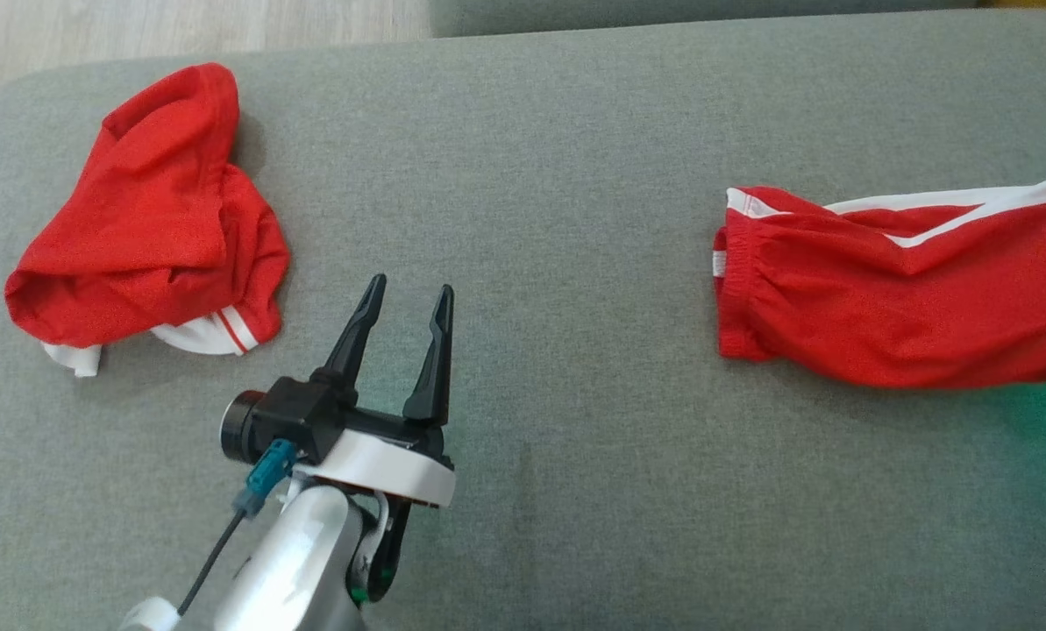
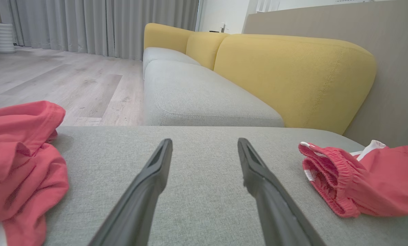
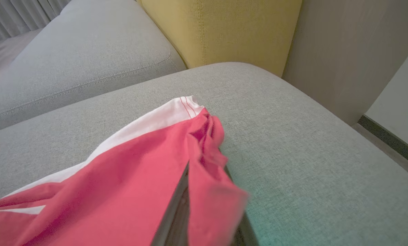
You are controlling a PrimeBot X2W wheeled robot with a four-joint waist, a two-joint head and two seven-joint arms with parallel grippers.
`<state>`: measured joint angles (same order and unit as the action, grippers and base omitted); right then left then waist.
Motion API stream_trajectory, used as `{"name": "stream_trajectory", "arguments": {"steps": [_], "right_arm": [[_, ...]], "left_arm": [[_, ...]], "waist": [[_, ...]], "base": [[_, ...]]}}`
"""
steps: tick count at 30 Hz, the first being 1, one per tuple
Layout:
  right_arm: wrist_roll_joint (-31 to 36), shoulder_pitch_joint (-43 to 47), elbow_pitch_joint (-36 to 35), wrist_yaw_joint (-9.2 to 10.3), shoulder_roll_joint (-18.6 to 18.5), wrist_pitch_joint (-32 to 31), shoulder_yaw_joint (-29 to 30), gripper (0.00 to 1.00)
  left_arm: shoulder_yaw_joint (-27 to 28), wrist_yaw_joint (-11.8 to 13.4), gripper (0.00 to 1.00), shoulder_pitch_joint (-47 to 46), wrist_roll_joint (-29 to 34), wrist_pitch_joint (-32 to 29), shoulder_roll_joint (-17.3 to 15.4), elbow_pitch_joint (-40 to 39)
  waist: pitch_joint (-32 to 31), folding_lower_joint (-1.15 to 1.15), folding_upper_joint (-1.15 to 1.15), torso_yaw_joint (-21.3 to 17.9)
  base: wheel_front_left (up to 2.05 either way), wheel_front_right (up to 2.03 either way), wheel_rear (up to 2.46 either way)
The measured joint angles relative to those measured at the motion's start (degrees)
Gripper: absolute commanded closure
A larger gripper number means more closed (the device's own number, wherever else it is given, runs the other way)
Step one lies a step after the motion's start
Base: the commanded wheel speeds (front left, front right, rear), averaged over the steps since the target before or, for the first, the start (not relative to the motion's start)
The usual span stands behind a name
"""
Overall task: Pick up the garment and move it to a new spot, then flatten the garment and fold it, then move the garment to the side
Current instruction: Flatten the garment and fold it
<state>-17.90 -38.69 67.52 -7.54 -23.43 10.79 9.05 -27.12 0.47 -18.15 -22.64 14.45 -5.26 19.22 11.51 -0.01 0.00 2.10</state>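
The garment (image 1: pixel 891 298) is red shorts with white side stripes, lying stretched out at the right of the grey cushion (image 1: pixel 558 158), waistband toward the middle. It also appears in the left wrist view, garment (image 2: pixel 371 184). In the right wrist view its hem end (image 3: pixel 121 184) is bunched over my right gripper, whose dark fingers (image 3: pixel 173 218) are shut on the cloth. My left gripper (image 1: pixel 411 287) hovers low over the cushion's middle, open and empty, between the two red pieces; its fingers (image 2: pixel 205 140) point at bare fabric.
A second red piece (image 1: pixel 145 228) with white trim lies crumpled at the cushion's left (image 2: pixel 15 160). Beyond the cushion are another grey seat (image 2: pixel 197 92) with yellow backrests (image 2: pixel 292 75) and a wooden floor (image 2: pixel 53 78). A wall panel (image 3: pixel 344 51) stands near the right edge.
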Motion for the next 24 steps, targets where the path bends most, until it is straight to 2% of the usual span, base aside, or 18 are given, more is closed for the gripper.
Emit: {"name": "stream_trajectory", "arguments": {"steps": [9,17,24], "right_arm": [[-0.3,0.9,-5.0,0.00,5.0,2.2,-1.4,1.00],[-3.7,5.1,-14.5,0.00,11.2,2.3,-9.6,1.00],[-7.7,8.1,-21.6,0.00,13.8,1.7,-17.2,1.00]], "left_arm": [[0.2,0.0,0.00,1.2,-0.1,0.0,-0.3,0.4],[0.1,0.1,0.00,2.9,-0.6,0.0,-0.5,0.8],[-0.5,0.1,0.00,3.8,-0.7,-0.3,-0.8,0.4]], "waist": [[-2.4,0.01,0.00,0.7],[-6.2,0.01,0.00,1.6],[-7.6,0.01,0.00,3.3]], "base": [[0.00,0.00,0.00],[0.00,0.00,0.00],[0.00,0.00,0.00]]}}
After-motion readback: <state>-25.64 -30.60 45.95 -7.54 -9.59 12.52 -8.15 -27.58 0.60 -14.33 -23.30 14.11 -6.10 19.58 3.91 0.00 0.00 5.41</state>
